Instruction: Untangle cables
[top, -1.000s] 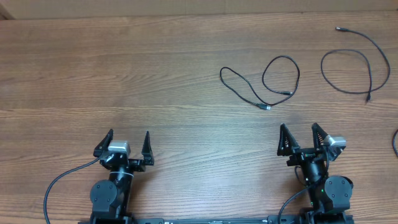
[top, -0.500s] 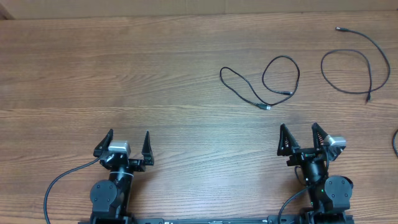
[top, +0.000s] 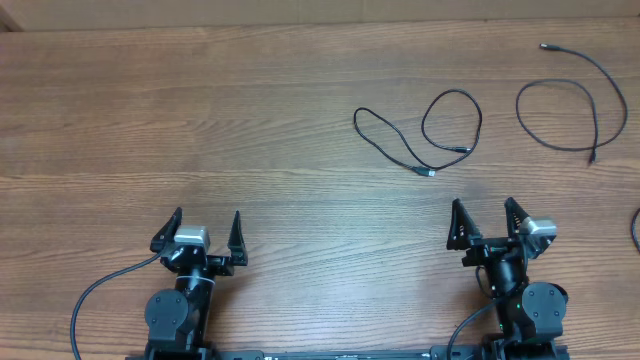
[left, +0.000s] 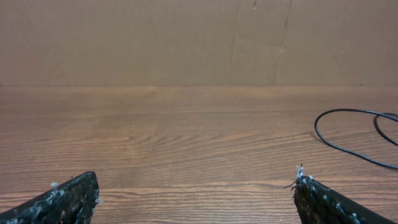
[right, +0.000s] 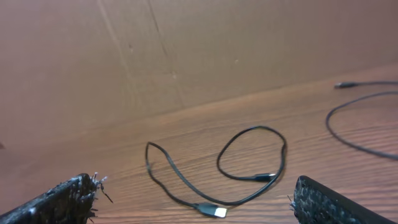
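Note:
A thin black cable (top: 425, 135) lies in two loops on the wooden table, right of centre; it also shows in the right wrist view (right: 236, 168), with a silver plug end toward me. A second thin black cable (top: 570, 100) lies in a wide loop at the far right, separate from the first; part of it shows in the right wrist view (right: 354, 124). A curve of cable shows at the right of the left wrist view (left: 354, 134). My left gripper (top: 205, 232) and my right gripper (top: 486, 222) are open and empty near the front edge.
A brown cardboard wall (left: 199, 37) stands along the table's far edge. A short piece of another black cord (top: 635, 228) shows at the right edge. A thick black arm cable (top: 100, 290) curves by the left base.
My right gripper has shifted very slightly. The cables and the left arm have not moved.

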